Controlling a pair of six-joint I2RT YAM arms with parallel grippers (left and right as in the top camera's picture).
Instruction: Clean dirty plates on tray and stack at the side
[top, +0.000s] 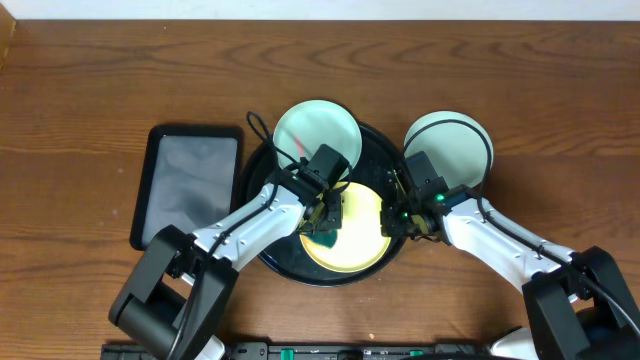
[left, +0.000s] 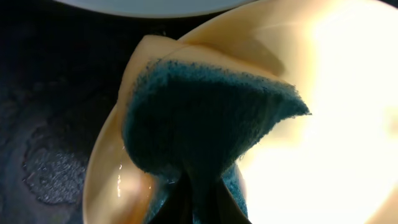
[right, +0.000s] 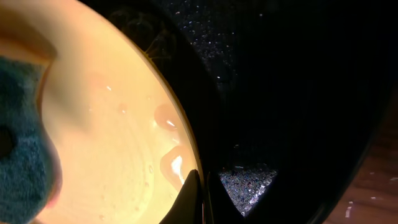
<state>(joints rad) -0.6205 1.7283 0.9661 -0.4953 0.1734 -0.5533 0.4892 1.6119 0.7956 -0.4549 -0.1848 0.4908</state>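
outer mint plate (top: 450, 150) set aside; yellow plate (top: 365, 222) pinched by right gripper (right: 199, 199), sponge (left: 205, 118) clamped by left gripper (top: 325, 222); inner mint plate (top: 315, 128) pending.

A pale yellow round plastic plate (right: 112, 124) fills the left half, glossy, with a few wet patches shining near its rim. At the far left edge a teal, rough-textured sponge (right: 22, 143) lies on the plate's surface. The plate sits on a black speckled tray (right: 280, 93), which takes up most of the right side. At bottom centre the right gripper (right: 200, 199) has its dark fingers pinched together on the plate's rim. A strip of brown wooden table (right: 376, 199) shows in the lower right corner.
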